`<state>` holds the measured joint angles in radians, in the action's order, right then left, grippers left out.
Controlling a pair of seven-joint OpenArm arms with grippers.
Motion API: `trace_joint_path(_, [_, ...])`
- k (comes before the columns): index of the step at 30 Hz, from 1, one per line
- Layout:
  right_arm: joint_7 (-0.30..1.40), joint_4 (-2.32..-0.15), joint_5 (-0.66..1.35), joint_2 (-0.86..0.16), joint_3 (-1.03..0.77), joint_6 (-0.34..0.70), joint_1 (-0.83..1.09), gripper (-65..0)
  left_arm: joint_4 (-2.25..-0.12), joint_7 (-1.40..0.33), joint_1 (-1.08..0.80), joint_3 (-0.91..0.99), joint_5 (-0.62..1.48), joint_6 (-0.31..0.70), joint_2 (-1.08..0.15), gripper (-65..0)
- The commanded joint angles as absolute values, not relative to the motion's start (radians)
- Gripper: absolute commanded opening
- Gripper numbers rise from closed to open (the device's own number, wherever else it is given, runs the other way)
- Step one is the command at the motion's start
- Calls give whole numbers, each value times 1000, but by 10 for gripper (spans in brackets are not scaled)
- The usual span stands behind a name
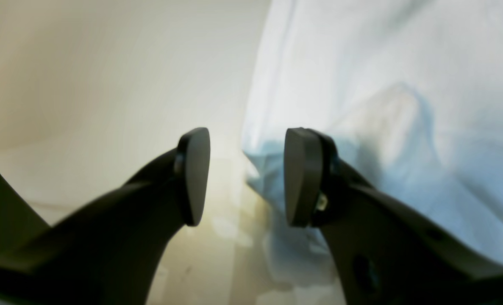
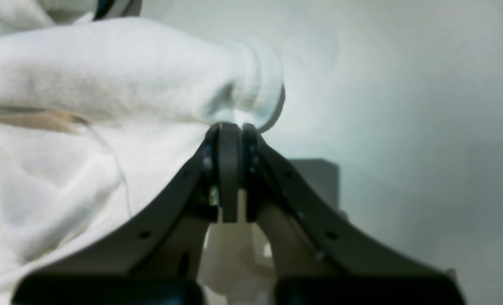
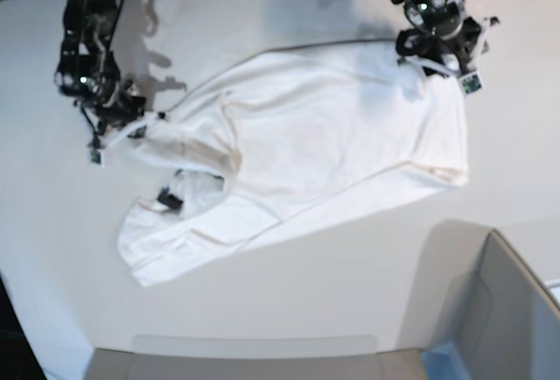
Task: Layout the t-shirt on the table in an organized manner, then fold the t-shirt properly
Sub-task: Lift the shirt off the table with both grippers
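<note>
The white t-shirt [image 3: 332, 135] lies spread on the white table [image 3: 289, 310], plain side up, with its collar and a small black tag [image 3: 167, 198] at the lower left. My right gripper [image 2: 230, 131] is shut at the cuff of a sleeve [image 2: 255, 80], which is lifted at its tips; it also shows in the base view [image 3: 138, 126] at the shirt's left end. My left gripper [image 1: 247, 178] is open, its fingertips straddling the shirt's edge [image 1: 259, 140]. In the base view it [image 3: 430, 63] hovers over the shirt's upper right corner. The printed graphic is hidden.
A grey box-like corner piece [image 3: 512, 310] stands at the lower right of the table. Both arms' dark bodies [image 3: 87, 38] rise at the far edge. The table's curved edge runs along the far side.
</note>
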<state>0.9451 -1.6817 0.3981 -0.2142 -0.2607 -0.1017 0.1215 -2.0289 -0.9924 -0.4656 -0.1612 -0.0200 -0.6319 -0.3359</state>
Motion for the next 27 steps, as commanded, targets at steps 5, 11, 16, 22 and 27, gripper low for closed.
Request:
trace_joint_path(5, [926, -1698, 407, -223, -263, -101, 108, -650, -2052, -923, -486, -257, 182, -634, -417, -358])
trace_joint_path(11, [926, -1698, 407, -223, -263, -101, 110, -650, -2052, -920, -486, -269, 332, -636, -424, -358])
trace_joint_path(16, [926, -1698, 407, -223, -263, -101, 113, -650, -2005, -986, -447, -271, 334, -636, -424, -355])
trace_joint_path(22, [926, -1698, 407, -223, -263, -101, 111, -650, -1897, -986, -335, -266, 334, -636, -423, -418])
trace_joint_path(27, [926, -1698, 407, -223, -263, -101, 110, -650, -1891, -998, -257, -122, 332, -634, -374, -650])
